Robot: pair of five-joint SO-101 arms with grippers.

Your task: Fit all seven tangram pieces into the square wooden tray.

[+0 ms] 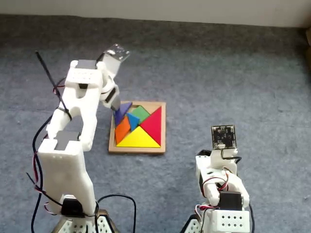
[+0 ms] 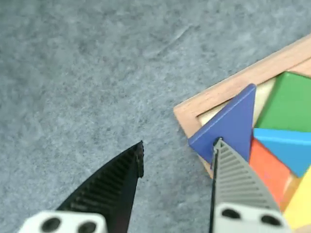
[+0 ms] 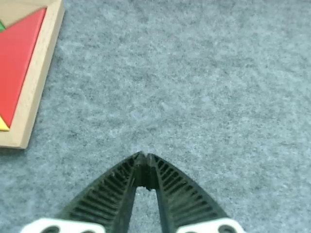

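Since the dark blue triangle [image 2: 231,124] is seen riding over the far-left corner rim of the square wooden tray [image 1: 136,150], the task is judged close but not done. The red triangle [image 1: 153,124], yellow triangle [image 1: 138,138], green square [image 1: 141,113], light blue triangle [image 1: 132,120] and orange piece [image 1: 122,128] are found inside. A seventh cannot be made out. The left pincer [image 2: 179,142] is spread wide with nothing gripped, one tip at the dark blue triangle and the other outside the tray. The right pincer [image 3: 144,155] is closed on nothing over the tabletop [image 1: 218,73], to the tray's right.
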